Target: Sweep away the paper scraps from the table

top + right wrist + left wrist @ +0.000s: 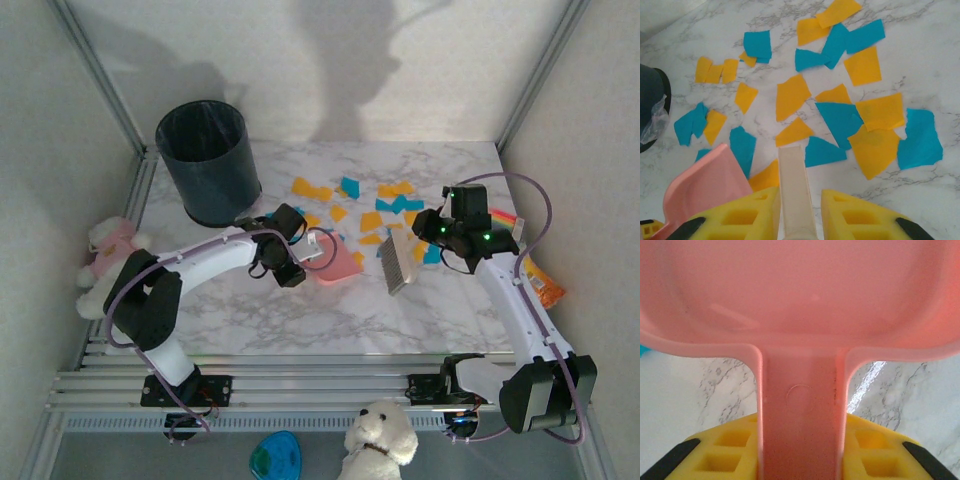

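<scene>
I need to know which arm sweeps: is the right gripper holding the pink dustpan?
No: the right gripper is shut on the brush handle, and the dustpan sits beside it.

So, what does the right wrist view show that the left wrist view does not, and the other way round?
Right wrist view, not the left one: orange and teal scraps spread over the table, the bin at the left edge, and the brush handle clamped in the right gripper.
Left wrist view, not the right one: the hollow of the dustpan from close by, its handle clamped in the left gripper. A teal sliver at the left edge may be a scrap.
Both: pink dustpan, marble table, yellow fingers.
</scene>
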{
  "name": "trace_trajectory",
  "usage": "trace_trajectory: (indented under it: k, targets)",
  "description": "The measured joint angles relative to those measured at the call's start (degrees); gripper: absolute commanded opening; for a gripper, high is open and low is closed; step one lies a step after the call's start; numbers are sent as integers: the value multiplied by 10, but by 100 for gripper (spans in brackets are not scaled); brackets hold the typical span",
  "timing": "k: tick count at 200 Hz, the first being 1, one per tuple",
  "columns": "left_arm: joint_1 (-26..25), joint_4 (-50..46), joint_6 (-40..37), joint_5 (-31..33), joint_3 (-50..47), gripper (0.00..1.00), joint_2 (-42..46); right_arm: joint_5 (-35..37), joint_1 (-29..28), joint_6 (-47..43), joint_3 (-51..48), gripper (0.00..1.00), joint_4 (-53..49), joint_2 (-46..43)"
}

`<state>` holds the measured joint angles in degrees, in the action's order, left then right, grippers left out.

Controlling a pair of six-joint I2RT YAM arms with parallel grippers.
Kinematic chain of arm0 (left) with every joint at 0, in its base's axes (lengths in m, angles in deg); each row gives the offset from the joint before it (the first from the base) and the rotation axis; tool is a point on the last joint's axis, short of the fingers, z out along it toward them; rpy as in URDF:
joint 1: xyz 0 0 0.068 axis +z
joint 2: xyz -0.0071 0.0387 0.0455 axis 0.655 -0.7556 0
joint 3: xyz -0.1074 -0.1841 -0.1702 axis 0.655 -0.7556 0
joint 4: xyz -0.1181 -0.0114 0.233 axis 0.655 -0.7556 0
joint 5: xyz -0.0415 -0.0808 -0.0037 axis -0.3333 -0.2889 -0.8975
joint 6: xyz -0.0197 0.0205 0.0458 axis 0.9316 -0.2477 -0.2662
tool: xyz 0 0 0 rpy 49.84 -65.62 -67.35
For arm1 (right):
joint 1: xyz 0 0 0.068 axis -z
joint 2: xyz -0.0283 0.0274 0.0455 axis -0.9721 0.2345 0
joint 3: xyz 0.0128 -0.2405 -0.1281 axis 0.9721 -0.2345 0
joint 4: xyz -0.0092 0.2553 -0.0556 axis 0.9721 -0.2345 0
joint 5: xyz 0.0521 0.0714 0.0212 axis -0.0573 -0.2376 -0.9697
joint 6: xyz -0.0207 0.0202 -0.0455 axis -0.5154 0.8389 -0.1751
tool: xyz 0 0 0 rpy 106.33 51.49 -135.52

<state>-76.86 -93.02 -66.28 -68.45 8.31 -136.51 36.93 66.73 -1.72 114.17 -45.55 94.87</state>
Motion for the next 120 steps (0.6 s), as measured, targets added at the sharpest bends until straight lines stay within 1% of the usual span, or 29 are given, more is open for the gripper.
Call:
trace_trajectory:
  k: [20,44,78,120]
  targets:
    - [-4,-20,14,15,23,0,0,-3,0,-2,0,0,4,0]
    - [-3,-39,21,15,52,0,2,-20,0,-7,-4,0,19,-1]
    - [-2,-47,31,20,59,0,25,-54,0,-6,-10,0,43,4]
    - [-2,-61,36,43,58,0,52,-109,-1,8,-10,0,97,54]
